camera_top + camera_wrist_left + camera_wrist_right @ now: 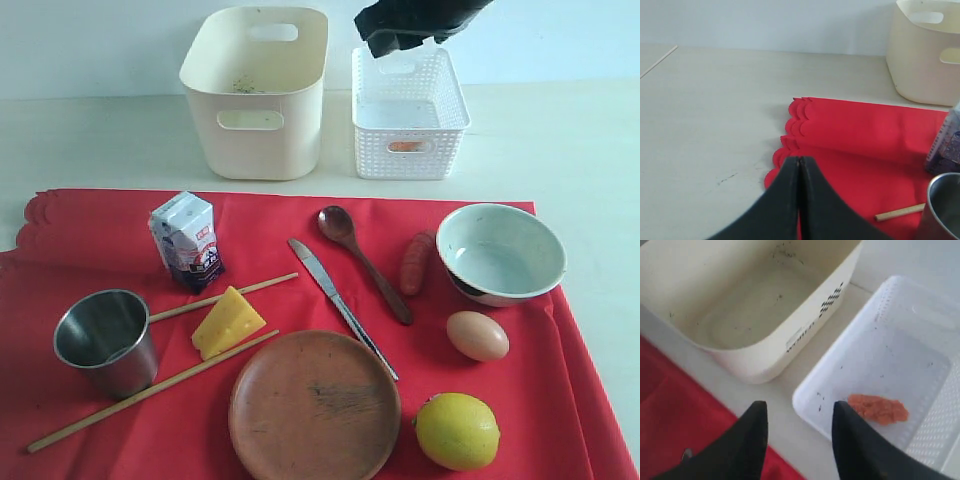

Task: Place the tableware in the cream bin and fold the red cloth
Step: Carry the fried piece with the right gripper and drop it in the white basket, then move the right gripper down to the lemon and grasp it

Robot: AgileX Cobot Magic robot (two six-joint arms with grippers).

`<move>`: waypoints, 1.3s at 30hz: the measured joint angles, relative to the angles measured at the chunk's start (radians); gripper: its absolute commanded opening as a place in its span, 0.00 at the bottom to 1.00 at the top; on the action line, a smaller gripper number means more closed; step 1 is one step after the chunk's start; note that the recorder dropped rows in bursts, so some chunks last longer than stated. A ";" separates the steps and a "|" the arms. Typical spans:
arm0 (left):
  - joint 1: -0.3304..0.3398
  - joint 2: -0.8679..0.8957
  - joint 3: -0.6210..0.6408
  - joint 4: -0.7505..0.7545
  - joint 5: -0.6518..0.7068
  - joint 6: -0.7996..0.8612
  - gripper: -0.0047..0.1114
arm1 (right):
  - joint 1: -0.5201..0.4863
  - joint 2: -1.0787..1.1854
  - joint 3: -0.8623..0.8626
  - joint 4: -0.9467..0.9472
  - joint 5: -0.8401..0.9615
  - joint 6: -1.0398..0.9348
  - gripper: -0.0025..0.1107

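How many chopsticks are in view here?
2, both on the red cloth. One chopstick runs from the steel cup behind the cheese; the other lies slanted below it, ending near the brown plate.

Red cloth [90,240] w/ bowl [500,250], steel cup [105,340], plate [313,405], spoon [360,260], knife [335,295], chopsticks [150,393]; cream bin [255,130] behind; claw [410,25], jaws unclear, above lattice basket [408,150].

The cream bin [262,158] gapes unobstructed from above (white basket [442,150] just beside it); the red cloth [90,250] is crowded.
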 measured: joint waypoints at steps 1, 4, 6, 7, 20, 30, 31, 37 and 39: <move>0.000 0.000 0.000 0.000 0.000 0.000 0.04 | 0.000 -0.017 0.000 -0.012 0.050 0.008 0.39; 0.000 0.000 0.000 0.000 0.000 0.000 0.04 | 0.000 -0.054 0.000 -0.015 0.177 0.020 0.39; 0.000 0.000 0.000 0.000 0.000 0.000 0.04 | 0.000 -0.087 0.029 -0.011 0.203 0.023 0.39; 0.000 0.000 0.000 0.000 0.000 0.000 0.04 | 0.000 -0.110 0.061 -0.006 0.207 0.023 0.39; 0.000 0.000 0.000 0.000 0.000 0.000 0.04 | 0.000 -0.573 0.635 0.044 0.123 0.023 0.39; 0.000 0.000 0.000 0.000 0.000 0.000 0.04 | 0.000 -0.779 0.934 0.361 0.190 -0.331 0.39; 0.000 0.000 0.000 0.000 0.000 0.000 0.04 | 0.000 -0.786 0.947 0.378 0.202 -0.365 0.39; 0.000 0.000 0.000 0.000 0.000 0.000 0.04 | 0.000 -0.792 1.016 0.392 0.232 -0.526 0.50; 0.000 0.000 0.000 0.000 0.000 0.000 0.04 | 0.000 -0.792 1.031 0.393 0.228 -0.574 0.59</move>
